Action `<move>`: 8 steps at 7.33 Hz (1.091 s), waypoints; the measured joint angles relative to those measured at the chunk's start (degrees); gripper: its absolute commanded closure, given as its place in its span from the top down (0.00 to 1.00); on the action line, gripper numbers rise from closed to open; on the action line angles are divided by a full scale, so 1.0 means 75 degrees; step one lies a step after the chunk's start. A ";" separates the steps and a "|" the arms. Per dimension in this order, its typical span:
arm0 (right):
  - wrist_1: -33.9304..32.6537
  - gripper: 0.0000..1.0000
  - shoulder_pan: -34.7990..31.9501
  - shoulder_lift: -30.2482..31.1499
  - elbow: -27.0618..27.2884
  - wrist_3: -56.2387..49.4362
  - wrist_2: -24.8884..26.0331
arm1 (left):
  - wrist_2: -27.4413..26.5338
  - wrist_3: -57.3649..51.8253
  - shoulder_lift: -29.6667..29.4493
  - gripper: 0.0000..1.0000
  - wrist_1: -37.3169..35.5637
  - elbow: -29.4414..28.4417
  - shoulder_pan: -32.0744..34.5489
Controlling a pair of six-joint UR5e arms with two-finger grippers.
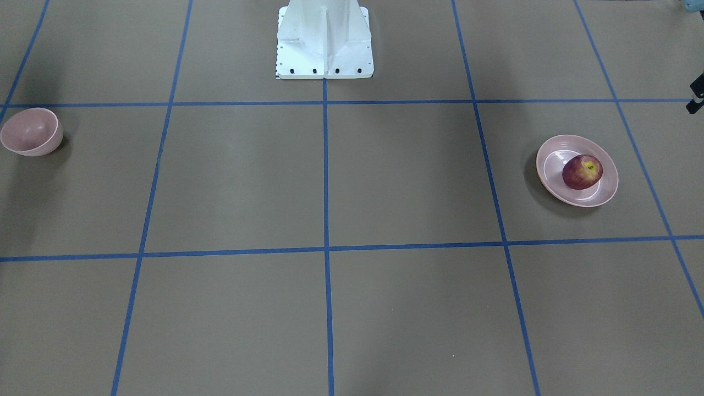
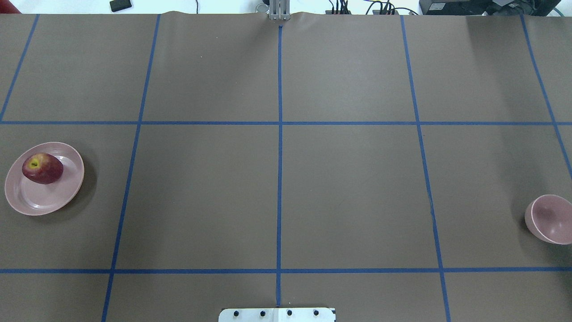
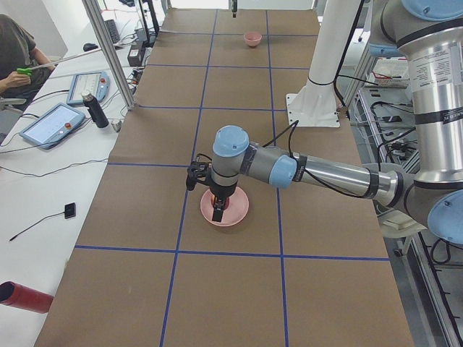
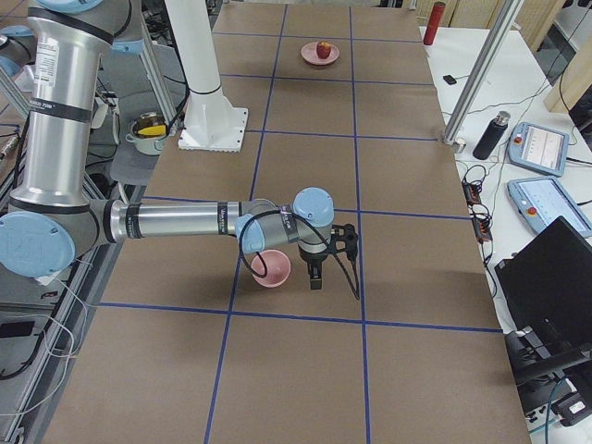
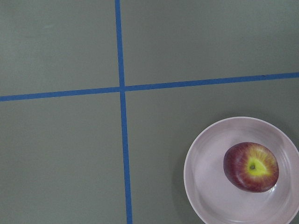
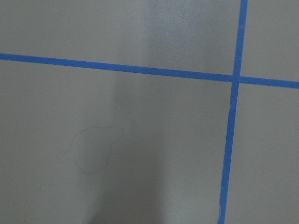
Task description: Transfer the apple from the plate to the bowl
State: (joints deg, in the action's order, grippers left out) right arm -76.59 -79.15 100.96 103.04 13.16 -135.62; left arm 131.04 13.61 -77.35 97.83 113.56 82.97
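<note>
The left gripper [image 3: 217, 215] hangs fingers-down over the plate [image 3: 237, 210], at the end of the near arm stretched out low across the table [image 2: 348, 188]. From the side I cannot tell whether its fingers are spread or closed, and no other view settles it. The right gripper [image 4: 314, 279] is in the same case. It points down just beside the bowl [image 4: 271, 268], on the side away from the robot's base [image 1: 324, 38], and whether it is parted or pinched cannot be told.

The apple [image 1: 582, 171] sits on the plate, off its centre. Its stem dimple faces up with a yellow patch around it, and the rest of the skin is dark red. The left wrist camera looks straight down on it, with plate and apple in the lower right corner of that view. The plate lies at the table's end on the robot's left.

The bowl stands upright at the opposite end, on the robot's right, well apart from the plate. Nearly the whole width of the table lies between them. The right wrist camera sees only brown table covering and a crossing of blue tape lines [image 6: 235, 78].

A person [image 3: 13, 54] sits at the side bench, near two tablets [image 3: 52, 124] and a dark bottle [image 3: 95, 110].
</note>
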 measured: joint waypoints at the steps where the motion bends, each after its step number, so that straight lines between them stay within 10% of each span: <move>1: -0.0002 1.00 0.0007 0.0031 0.0007 0.0002 -0.0024 | 0.0000 0.0002 -0.0001 0.98 -0.0001 -0.0001 0.0000; 8: 0.0040 1.00 0.0018 -0.0007 0.0021 0.0006 -0.0105 | 0.0026 0.0000 -0.0016 0.98 -0.0058 -0.0094 0.0000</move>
State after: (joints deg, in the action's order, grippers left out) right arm -76.29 -79.02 100.90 103.20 13.20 -136.41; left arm 131.24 13.61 -77.47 97.40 112.85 82.97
